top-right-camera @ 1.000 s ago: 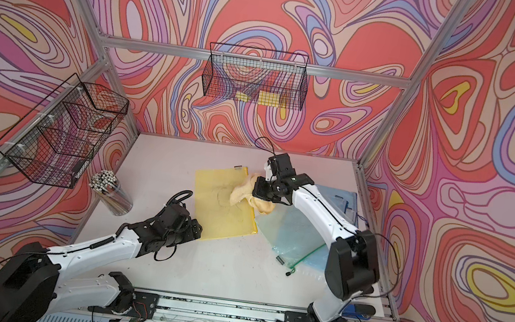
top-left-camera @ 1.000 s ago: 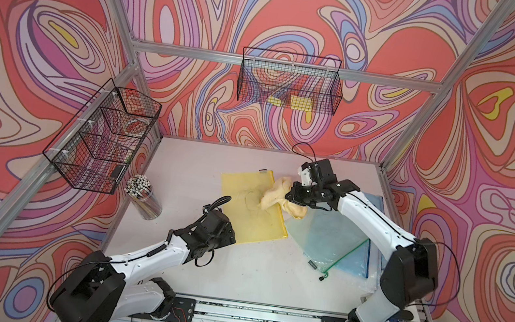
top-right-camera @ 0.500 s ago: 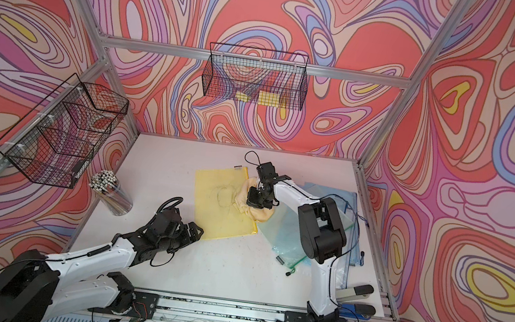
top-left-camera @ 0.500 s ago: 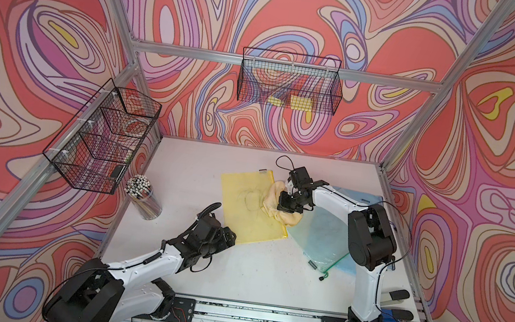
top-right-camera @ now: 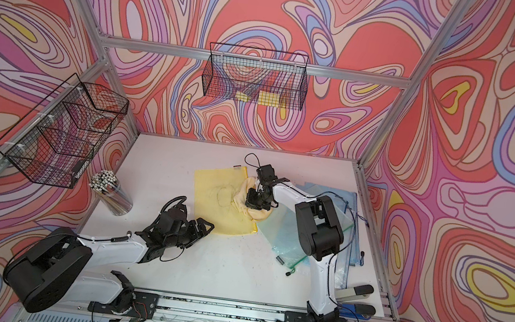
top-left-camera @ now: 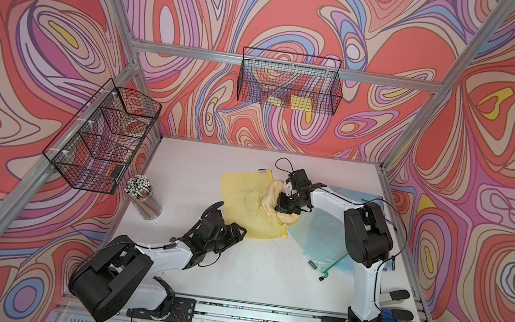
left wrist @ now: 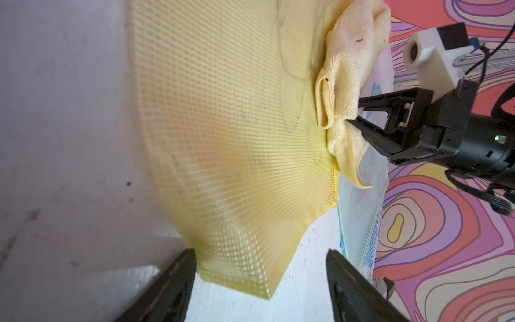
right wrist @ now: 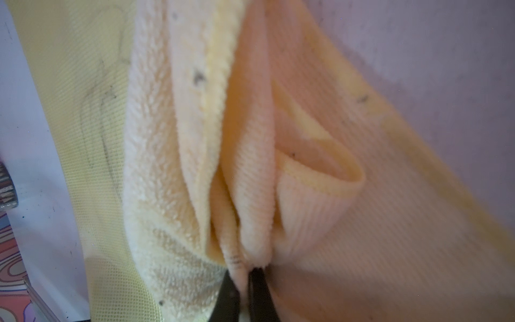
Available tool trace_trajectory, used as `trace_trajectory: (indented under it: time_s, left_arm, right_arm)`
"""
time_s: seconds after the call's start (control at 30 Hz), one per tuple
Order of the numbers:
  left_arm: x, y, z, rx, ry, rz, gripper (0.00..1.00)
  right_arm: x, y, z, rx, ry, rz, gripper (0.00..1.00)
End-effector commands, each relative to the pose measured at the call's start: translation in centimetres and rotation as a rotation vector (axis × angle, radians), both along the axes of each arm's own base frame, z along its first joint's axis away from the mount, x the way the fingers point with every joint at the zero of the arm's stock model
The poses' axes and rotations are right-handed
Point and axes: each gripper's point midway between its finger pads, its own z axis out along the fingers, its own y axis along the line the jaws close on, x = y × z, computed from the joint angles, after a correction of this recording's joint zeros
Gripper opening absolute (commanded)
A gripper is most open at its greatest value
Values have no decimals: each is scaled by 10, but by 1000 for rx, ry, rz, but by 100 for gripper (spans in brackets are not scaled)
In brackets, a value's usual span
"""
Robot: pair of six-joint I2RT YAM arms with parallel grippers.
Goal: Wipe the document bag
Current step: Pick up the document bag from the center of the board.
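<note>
Right now the yellow mesh document bag (top-left-camera: pixel 247 213) is being seen flat near the middle of the white table (top-left-camera: pixel 186 172), with dark scribble marks across it. A pale yellow cloth (top-left-camera: pixel 269 201) is being clamped by the right gripper (top-left-camera: pixel 282 203); in the right wrist view its jaws are pinched together on a bunched fold of the cloth (right wrist: pixel 172 139). The cloth is being pressed onto the bag's edge on the right arm's side, and part of it is hanging over a greenish clear bag (top-left-camera: pixel 320 239) just beside. The left gripper (top-left-camera: pixel 237 234) is being held low at the bag's near corner, jaws wide apart. In the left wrist view that corner is lying between the fingers (left wrist: pixel 178 276), one finger right at the bag's edge, nothing being squeezed. A cup of pens (top-left-camera: pixel 144 199) is standing well apart, by the left wall.
</note>
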Motion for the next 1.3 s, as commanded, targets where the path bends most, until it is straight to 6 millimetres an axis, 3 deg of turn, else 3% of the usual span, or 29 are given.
trace_trajectory:
  time_s: [0.0,0.27,0.73,1.0,1.27]
  left_arm:
    - [-33,18,-43,66,163,6,81]
    - [-15,-5,-31,-101,80,3,84]
    - [-11,-36,-48,-246,26,24,82]
    - [-13,-23,-33,-156,-23,29,75]
    - [-14,10,-14,106,-47,55,64]
  right_arm:
    - [-14,-2,-29,-16,74,3,0]
    - [-13,0,-26,-5,75,5,0]
    - [-13,0,-20,-3,66,12,0]
    - [-13,-2,-22,-19,66,19,0]
    - [-14,-1,-23,-14,70,18,0]
